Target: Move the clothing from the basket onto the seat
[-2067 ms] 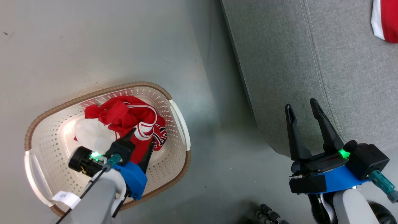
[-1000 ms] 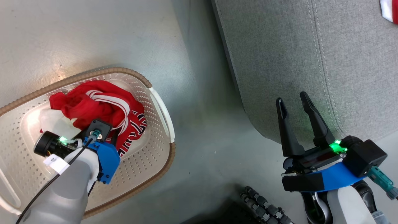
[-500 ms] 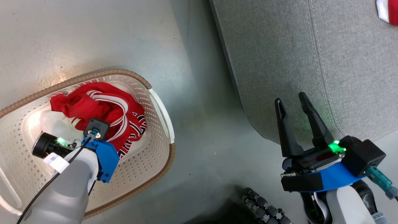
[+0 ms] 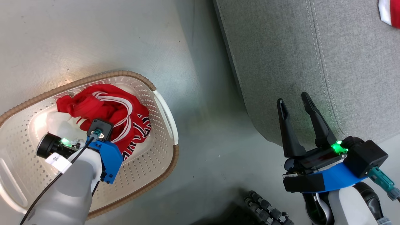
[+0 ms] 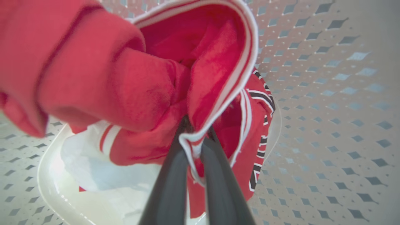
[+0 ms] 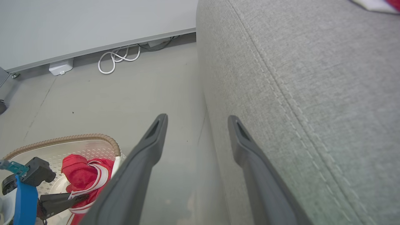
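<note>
Pinching left end effector [image 5: 197, 128]: its two dark fingers are clenched on a white-edged fold of the red cloth, right at their tips.
Clothing [image 4: 103, 109]: a red bunch with white stripes, lying in the basket. Most of it lies bunched around the pinch.
Lift: I think straight up and slow is best. The hold is only on a thin edge, so a quick tug might pull it free.
White piece [image 4: 59, 128]: it lies under the red bunch. I cannot tell if the two are tangled, so watch whether it comes up too.
Basket [image 4: 147, 168]: it sits on the floor and looks light. Go high enough for the dangling cloth to clear the brown rim, or the basket may drag along.
Floor [image 4: 203, 131]: a bare strip lies between basket and seat. Do not let the cloth trail there.
Right end effector [image 4: 292, 97]: released, fingers wide apart, nothing in it, by the seat's edge.
Seat [image 4: 297, 47]: big, grey and soft. Carry the cloth well past its edge before letting go.
Other red piece [image 4: 390, 12]: it lies on the seat's far corner.
</note>
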Motion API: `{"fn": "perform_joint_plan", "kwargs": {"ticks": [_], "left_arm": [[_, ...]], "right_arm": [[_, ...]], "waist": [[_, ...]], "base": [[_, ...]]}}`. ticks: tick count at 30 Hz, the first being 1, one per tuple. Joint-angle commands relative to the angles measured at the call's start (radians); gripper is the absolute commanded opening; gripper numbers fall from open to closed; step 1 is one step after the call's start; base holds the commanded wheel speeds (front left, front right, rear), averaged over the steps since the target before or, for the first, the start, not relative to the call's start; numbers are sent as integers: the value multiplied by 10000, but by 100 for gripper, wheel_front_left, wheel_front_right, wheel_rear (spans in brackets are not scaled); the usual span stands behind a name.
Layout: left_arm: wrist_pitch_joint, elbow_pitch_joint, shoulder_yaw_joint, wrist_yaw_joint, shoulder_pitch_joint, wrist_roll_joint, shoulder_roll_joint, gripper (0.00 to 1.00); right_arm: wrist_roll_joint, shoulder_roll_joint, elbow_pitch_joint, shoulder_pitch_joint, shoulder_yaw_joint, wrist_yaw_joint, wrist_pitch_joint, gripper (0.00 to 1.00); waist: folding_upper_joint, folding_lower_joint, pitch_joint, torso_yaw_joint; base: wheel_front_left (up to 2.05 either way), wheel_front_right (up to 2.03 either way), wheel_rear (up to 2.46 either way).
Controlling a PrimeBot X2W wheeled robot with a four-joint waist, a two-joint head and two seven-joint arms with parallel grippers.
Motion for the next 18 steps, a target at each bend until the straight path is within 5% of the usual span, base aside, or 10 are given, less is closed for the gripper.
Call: {"fn": "perform_joint_plan", "kwargs": {"ticks": [1, 18], "left_arm": [[-64, 25, -48, -4, -157, -68, -15, 0], [-577, 92, -248, -266, 363, -403, -625, 0]], "right_arm": [[-67, 8, 13, -141, -23, 5, -40, 100], [-467, 9, 301, -40, -258, 5, -40, 100]], "waist": [[0, 0, -20, 13], [0, 0, -1547, 763]], "base": [[0, 0, 0], [0, 0, 0]]}}
